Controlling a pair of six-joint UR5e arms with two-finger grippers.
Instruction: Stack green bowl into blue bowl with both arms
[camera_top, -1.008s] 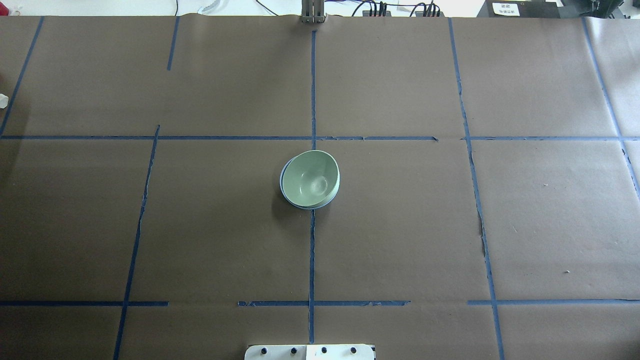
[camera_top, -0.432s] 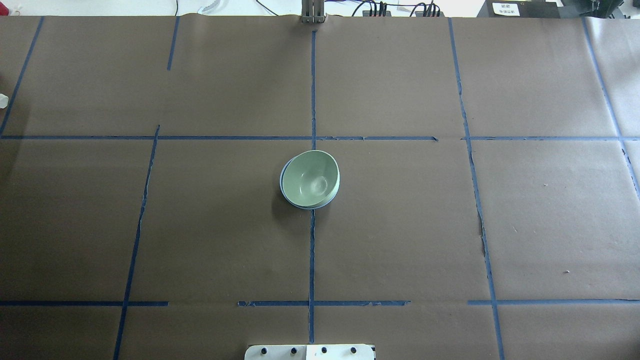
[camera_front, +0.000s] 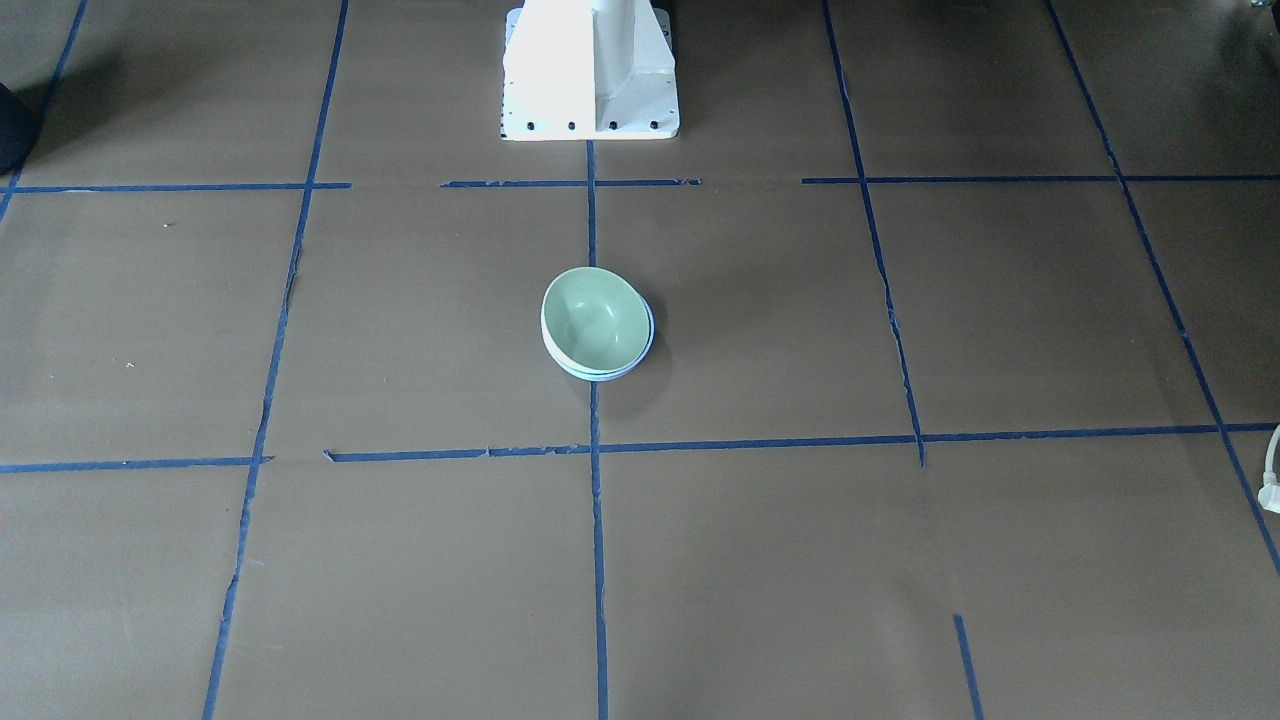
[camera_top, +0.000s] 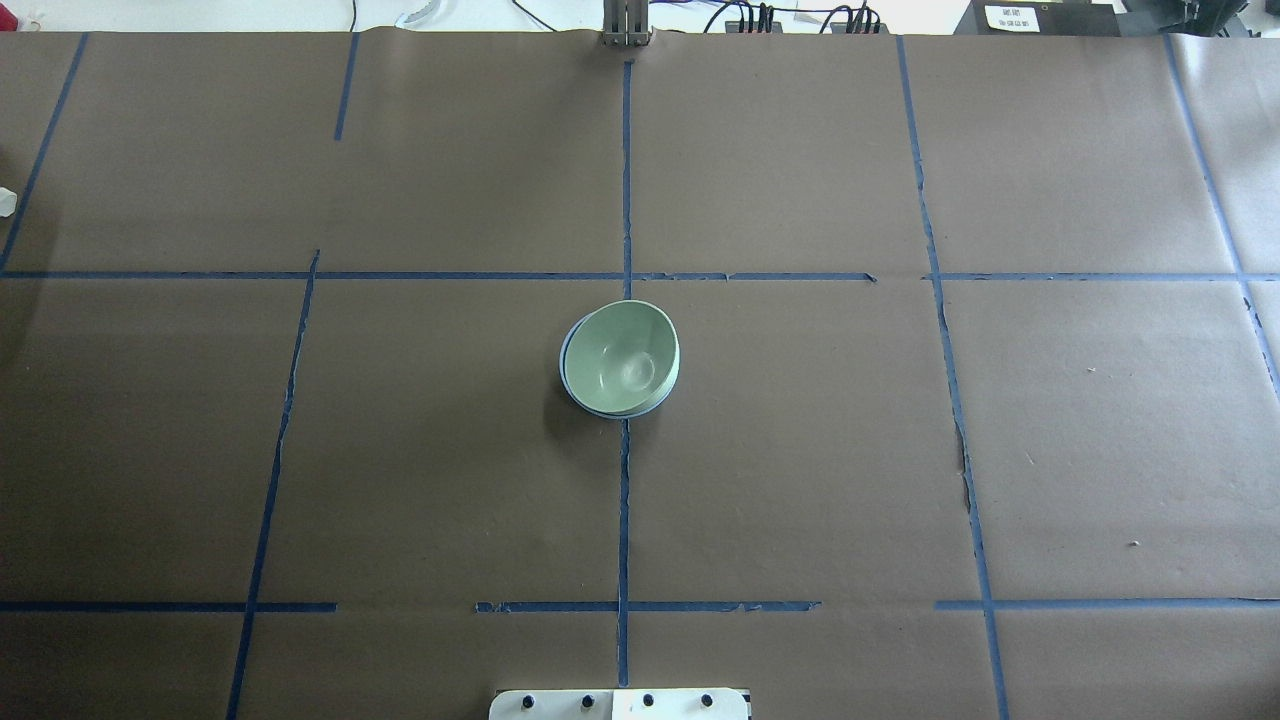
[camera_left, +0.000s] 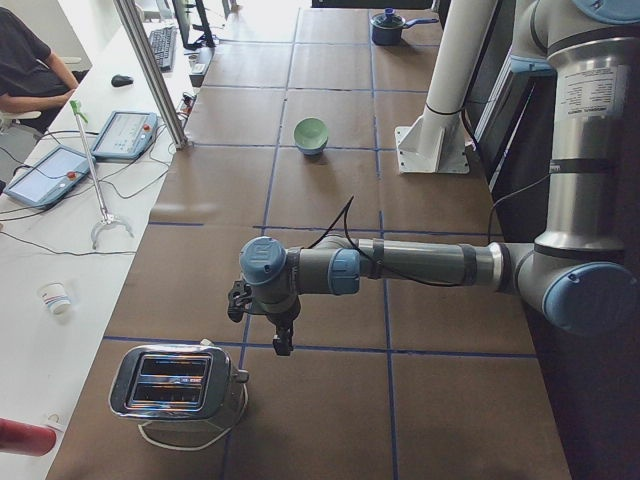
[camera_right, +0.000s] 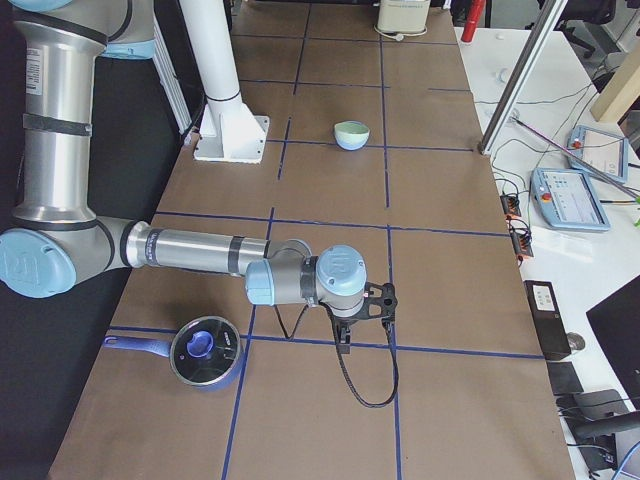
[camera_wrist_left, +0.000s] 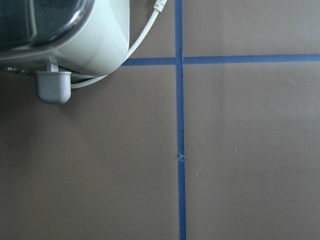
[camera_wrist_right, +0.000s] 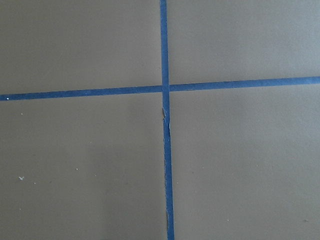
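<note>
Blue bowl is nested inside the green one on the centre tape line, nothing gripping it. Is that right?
No, reversed: the green bowl is nested inside the blue bowl, whose rim shows under it in the overhead exterior view. The pair does sit on the centre tape line, nothing gripping it.

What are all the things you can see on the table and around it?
table: one, brown, under everything
tape lines: many, blue, across the table
blue bowl: one, pale blue, table middle
green bowl: one, pale green, nested in the blue bowl
toaster: one, silver, table's end on the robot's left
pot: one, blue, lidded, table's end on the robot's right
person: one, dark top, side bench
stand: one, white, robot's base
left arm: one, silver-grey, stretched over the table
right arm: one, silver-grey, stretched over the table
left hand: one, black, above the table beside the toaster
right hand: one, black, above the table beside the pot
</note>
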